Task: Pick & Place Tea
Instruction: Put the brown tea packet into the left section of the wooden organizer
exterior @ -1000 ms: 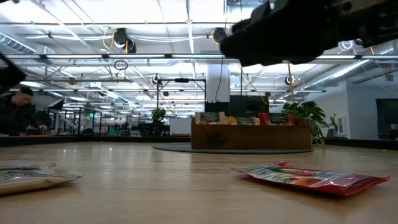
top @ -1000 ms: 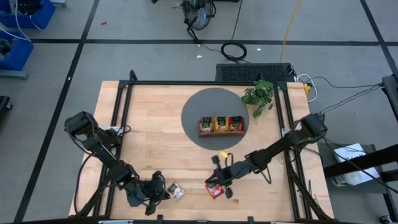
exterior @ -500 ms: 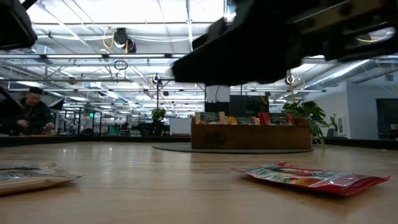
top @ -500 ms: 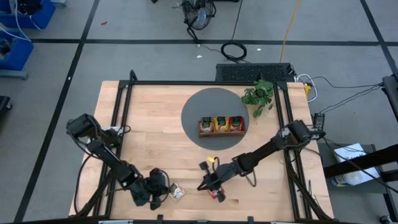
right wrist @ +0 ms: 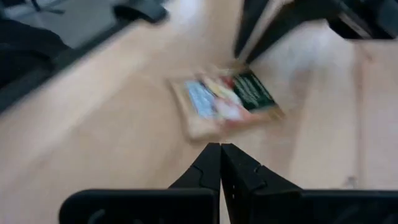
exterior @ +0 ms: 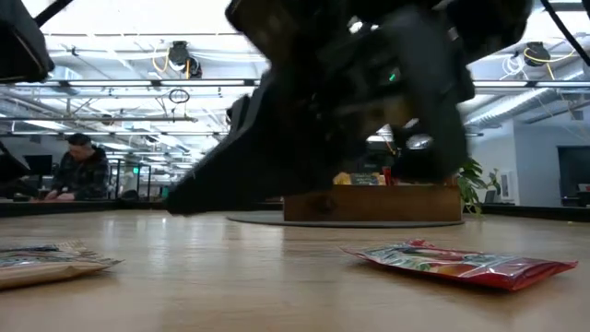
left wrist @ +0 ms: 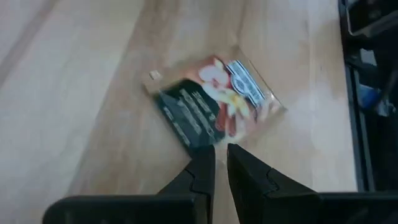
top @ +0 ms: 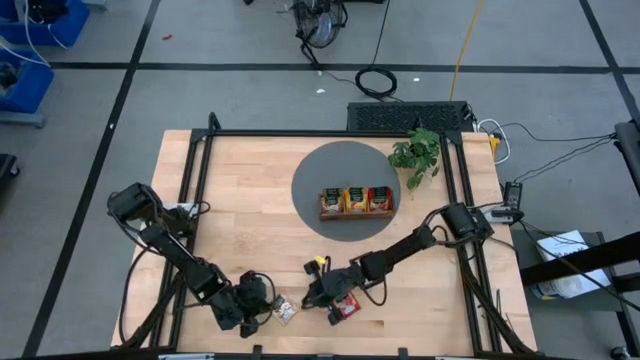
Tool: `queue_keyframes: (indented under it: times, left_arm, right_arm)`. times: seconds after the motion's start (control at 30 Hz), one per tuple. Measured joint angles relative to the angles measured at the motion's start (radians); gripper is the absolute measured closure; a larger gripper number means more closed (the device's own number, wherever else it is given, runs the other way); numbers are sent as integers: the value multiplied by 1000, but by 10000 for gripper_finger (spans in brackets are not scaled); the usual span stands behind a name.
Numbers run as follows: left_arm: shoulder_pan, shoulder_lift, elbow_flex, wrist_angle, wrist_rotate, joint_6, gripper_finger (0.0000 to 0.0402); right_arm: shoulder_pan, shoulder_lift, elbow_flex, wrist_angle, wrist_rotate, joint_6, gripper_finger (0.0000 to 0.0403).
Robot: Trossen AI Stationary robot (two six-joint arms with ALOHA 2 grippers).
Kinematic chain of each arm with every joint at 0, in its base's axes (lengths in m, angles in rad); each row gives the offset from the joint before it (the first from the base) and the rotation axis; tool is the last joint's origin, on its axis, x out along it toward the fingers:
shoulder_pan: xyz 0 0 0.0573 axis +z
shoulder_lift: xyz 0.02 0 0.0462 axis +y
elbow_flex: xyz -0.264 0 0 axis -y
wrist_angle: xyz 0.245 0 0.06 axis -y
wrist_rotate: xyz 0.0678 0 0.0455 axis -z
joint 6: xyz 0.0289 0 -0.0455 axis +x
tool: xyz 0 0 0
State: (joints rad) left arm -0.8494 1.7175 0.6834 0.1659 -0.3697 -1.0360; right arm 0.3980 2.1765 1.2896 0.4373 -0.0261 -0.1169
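Tea sachets lie loose near the front edge of the tabletop, two of them, with both tools low beside them. The left tool has its fingers nearly together, a narrow gap between the tips, holding nothing; just ahead of its tips lies a beige sachet with dark print, flat on the wood. In the high view this left tool sits just beside that sachet. The right tool has its fingers pressed together and empty, pointing at the same beige sachet a little way ahead. From above, the right tool is between the two sachets, the red sachet close by its far side. Farther back, a tray on a grey mat holds more tea, with a plant beside the mat.
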Motion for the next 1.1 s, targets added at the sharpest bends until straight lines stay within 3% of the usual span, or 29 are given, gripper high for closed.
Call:
queue_keyframes:
  times: [0.4,0.87,1.1]
  left_arm:
    - [162,72,3,38,-3,84,355]
    - [171,75,1,73,6,143,355]
    - [171,75,0,97,21,176,355]
  right_arm:
    - [15,1,0,8,2,-27,403]
    - [9,29,-1,-3,-3,-44,403]
    - [-23,76,3,3,-53,-12,403]
